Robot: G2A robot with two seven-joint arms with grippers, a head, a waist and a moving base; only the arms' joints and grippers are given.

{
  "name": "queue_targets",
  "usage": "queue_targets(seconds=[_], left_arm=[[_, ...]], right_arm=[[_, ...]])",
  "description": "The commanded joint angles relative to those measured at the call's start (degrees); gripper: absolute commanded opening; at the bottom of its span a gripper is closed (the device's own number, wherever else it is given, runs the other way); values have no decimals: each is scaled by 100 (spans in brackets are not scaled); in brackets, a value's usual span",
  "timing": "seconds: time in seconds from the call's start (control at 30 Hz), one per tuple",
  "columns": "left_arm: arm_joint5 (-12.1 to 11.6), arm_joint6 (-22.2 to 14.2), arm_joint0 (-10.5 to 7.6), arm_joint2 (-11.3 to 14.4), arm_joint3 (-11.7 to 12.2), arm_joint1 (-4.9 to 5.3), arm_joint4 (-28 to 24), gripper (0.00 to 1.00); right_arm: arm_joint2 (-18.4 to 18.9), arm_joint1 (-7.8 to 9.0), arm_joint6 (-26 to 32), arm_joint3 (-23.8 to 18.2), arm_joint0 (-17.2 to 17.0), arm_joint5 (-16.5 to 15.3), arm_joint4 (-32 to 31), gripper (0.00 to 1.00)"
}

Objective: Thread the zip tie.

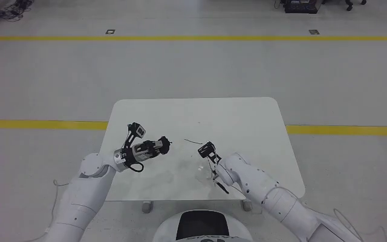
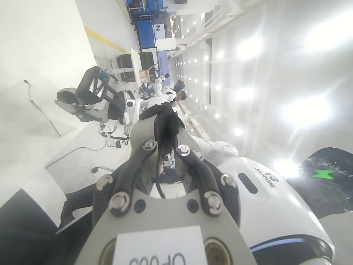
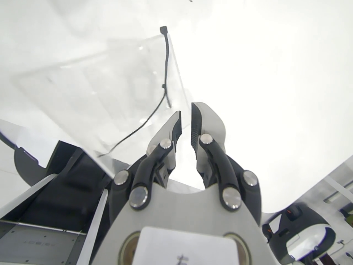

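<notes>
Two pincers matter: the right pincer (image 3: 185,115), slightly apart just beside the thin black plastic zip tie (image 3: 166,64), should pinch its tail squarely; the left pincer (image 2: 162,128) sits together.

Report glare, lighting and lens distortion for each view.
Top view: even light, no glare; the zip tie reads as a thin dark line on the white table. Left wrist view: ceiling lights flare heavily, and straight lines bow. Right wrist view: the table is blown out to white beyond the right gripper; the zip tie shows dark.

Thin black zip tie (image 3: 165,61) — lying unlooped.
</notes>
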Motion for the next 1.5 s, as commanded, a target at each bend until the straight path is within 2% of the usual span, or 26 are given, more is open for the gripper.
queue_targets(seconds=[0.0, 0.27, 0.43, 0.6, 0.77, 1.0, 1.47], left_arm=[[0, 0, 0, 0, 0, 0, 0, 0], [0, 0, 0, 0, 0, 0, 0, 0], [0, 0, 0, 0, 0, 0, 0, 0], [0, 0, 0, 0, 0, 0, 0, 0], [0, 0, 0, 0, 0, 0, 0, 0], [0, 0, 0, 0, 0, 0, 0, 0], [0, 0, 0, 0, 0, 0, 0, 0]], right_arm=[[10, -17, -59, 28, -2, 14, -30, 12], [98, -24, -188, -245, -160, -19, -228, 16], [202, 7, -342, -520, -321, -249, -297, 18], [199, -24, -452, -533, -317, -457, -299, 20], [128, -116, -752, -256, -183, -797, -115, 21], [-9, -253, -939, 119, -8, -1085, 85, 22], [-224, -517, -1023, 856, 277, -1130, 191, 20]])
